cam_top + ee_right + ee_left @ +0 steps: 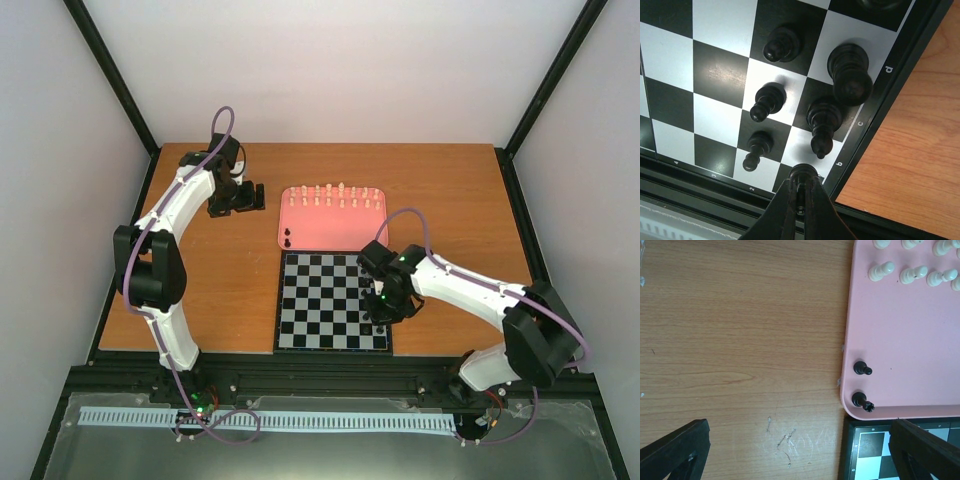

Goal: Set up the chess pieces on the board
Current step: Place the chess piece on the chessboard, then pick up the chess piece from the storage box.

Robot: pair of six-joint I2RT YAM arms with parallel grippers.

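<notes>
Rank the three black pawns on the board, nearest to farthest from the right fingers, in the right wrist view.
1. Lowest pawn, just up-left of the fingers, which pinch another piece.
2. Middle pawn, one square farther up.
3. Top pawn, near the upper edge.

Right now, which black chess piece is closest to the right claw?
The black piece at the edge square next to the corner of the board, pinched in the right claw. The other black pieces stand free, farther in.
</notes>
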